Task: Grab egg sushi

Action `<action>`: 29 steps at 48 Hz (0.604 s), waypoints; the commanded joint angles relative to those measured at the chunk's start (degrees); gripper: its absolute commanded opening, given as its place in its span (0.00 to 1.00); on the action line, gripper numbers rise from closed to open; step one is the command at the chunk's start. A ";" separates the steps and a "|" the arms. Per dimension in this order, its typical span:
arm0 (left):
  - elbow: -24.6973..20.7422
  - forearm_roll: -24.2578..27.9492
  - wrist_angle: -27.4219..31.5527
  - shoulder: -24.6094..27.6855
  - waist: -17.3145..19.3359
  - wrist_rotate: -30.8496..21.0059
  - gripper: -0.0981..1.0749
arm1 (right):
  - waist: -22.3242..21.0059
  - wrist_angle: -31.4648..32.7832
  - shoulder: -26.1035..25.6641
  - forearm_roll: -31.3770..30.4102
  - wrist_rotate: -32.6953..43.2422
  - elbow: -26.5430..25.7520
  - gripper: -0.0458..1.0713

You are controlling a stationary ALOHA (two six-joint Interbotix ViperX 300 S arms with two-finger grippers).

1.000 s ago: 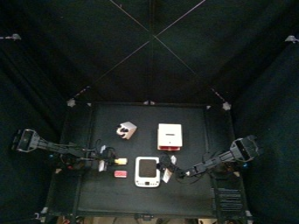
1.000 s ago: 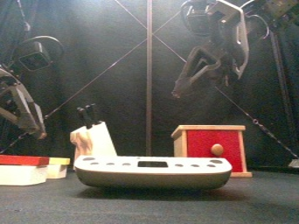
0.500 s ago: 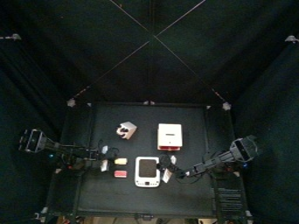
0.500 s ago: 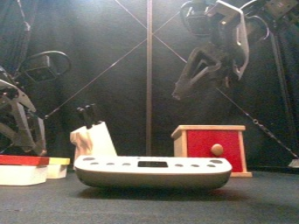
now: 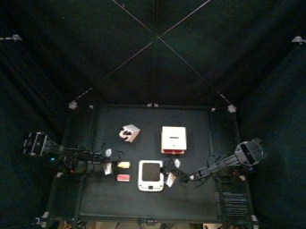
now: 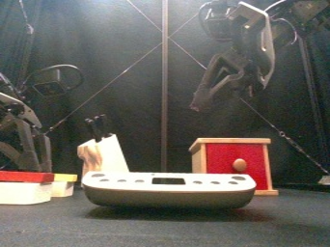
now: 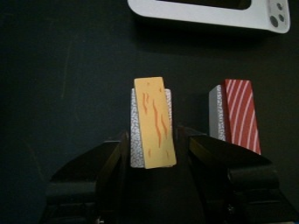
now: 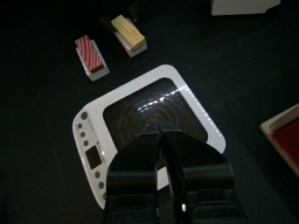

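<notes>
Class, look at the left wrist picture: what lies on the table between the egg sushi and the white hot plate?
Nothing: in the left wrist view, bare black table separates the egg sushi from the white hot plate.

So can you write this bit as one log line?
step: reach | left gripper: open, jaws either side of egg sushi, not gripped | right gripper: shut, above white hot plate

The white hot plate (image 5: 149,175) lies near the table's (image 5: 198,121) front edge, about midway along it. Just to its left sit the red block (image 5: 123,179), closer to the front edge, and the egg sushi (image 5: 122,165) right behind it. Further back, toward the table's middle, a small knife block (image 5: 128,134) stands left of a drawer box (image 5: 174,139), the two slightly apart.
</notes>
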 commanded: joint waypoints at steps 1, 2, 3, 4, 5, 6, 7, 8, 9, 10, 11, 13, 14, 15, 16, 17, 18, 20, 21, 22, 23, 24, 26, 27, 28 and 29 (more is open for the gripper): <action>-1.23 0.09 -0.26 0.44 0.18 0.09 0.80 | -0.18 0.18 -0.88 -0.18 -0.18 -0.70 0.25; -1.23 0.09 -0.26 0.53 0.09 0.09 0.80 | -0.18 0.18 -0.88 -0.18 -0.18 -0.79 0.24; -1.23 0.09 -0.26 0.62 0.18 0.09 0.80 | -0.18 0.18 -0.88 -0.18 -0.18 -0.79 0.24; -1.32 0.09 -0.26 0.70 0.18 0.09 0.80 | -0.18 0.09 -0.88 -0.18 -0.18 -0.79 0.24; -1.41 0.09 -0.18 0.79 0.18 0.09 0.80 | -0.18 0.18 -0.88 -0.18 -0.18 -0.79 0.24; -1.41 0.09 -0.26 0.79 0.26 0.09 0.79 | -0.18 0.09 -0.88 -0.18 -0.18 -0.79 0.24; -1.49 0.09 -0.26 0.79 0.26 0.09 0.79 | -0.18 0.18 -0.88 -0.18 -0.18 -0.70 0.24; -1.58 0.09 -0.26 0.79 0.35 0.09 0.79 | -0.18 0.18 -0.88 -0.18 -0.18 -0.70 0.24; -1.58 0.09 -0.26 0.79 0.44 0.09 0.79 | -0.18 0.18 -0.88 -0.18 -0.18 -0.79 0.24; -1.58 0.18 -0.26 0.88 0.53 0.09 0.79 | -0.18 0.18 -0.88 -0.18 -0.18 -0.79 0.24; -1.67 0.09 -0.18 0.79 0.53 0.09 0.79 | -0.18 0.18 -0.88 -0.18 -0.18 -0.79 0.24; -1.67 0.18 -0.26 0.79 0.62 0.09 0.79 | -0.26 0.18 -0.88 -0.18 -0.09 -0.70 0.24; -1.67 0.09 -0.26 0.79 0.62 0.09 0.79 | -0.26 0.09 -0.88 -0.18 -0.18 -0.79 0.24; -1.67 0.09 -0.26 0.79 0.62 0.09 0.79 | -0.26 0.18 -0.88 -0.18 -0.18 -0.79 0.24; -1.67 0.09 -0.26 0.79 0.62 0.09 0.79 | -0.26 0.18 -0.88 -0.18 -0.18 -0.79 0.24; -1.67 0.18 -0.26 0.88 0.62 0.09 0.79 | -0.26 0.18 -0.88 -0.18 -0.18 -0.70 0.25; -1.67 0.09 -0.26 0.79 0.70 0.09 0.79 | -0.26 0.18 -0.88 -0.18 -0.18 -0.70 0.24; -1.67 0.09 -0.26 0.79 0.62 0.09 0.79 | -0.26 0.18 -0.88 -0.18 -0.18 -0.79 0.24; -1.67 0.18 -0.26 0.88 0.62 0.09 0.79 | -0.26 0.18 -0.88 -0.18 -0.18 -0.70 0.24; -1.67 0.09 -0.26 0.88 0.62 0.09 0.79 | -0.26 0.18 -0.88 -0.18 -0.18 -0.79 0.24; -1.58 0.18 -0.26 0.88 0.62 0.18 0.79 | -0.26 0.18 -0.88 -0.18 -0.18 -0.79 0.24; -1.58 0.09 -0.18 0.88 0.62 0.18 0.79 | -0.26 0.18 -0.88 -0.09 -0.18 -0.70 0.24; -1.58 0.18 -0.26 0.79 0.70 0.18 0.79 | -0.26 0.18 -0.88 -0.09 -0.18 -0.70 0.24; -1.58 0.26 -0.26 0.88 0.62 0.18 0.79 | -0.26 0.18 -0.88 0.09 -0.18 -0.70 0.24; -1.58 0.26 -0.26 0.79 0.62 0.18 0.79 | -0.26 0.18 -0.88 0.18 -0.18 -0.70 0.24; -1.58 0.35 -0.26 0.79 0.70 0.18 0.79 | -0.26 0.18 -0.88 0.26 -0.18 -0.70 0.24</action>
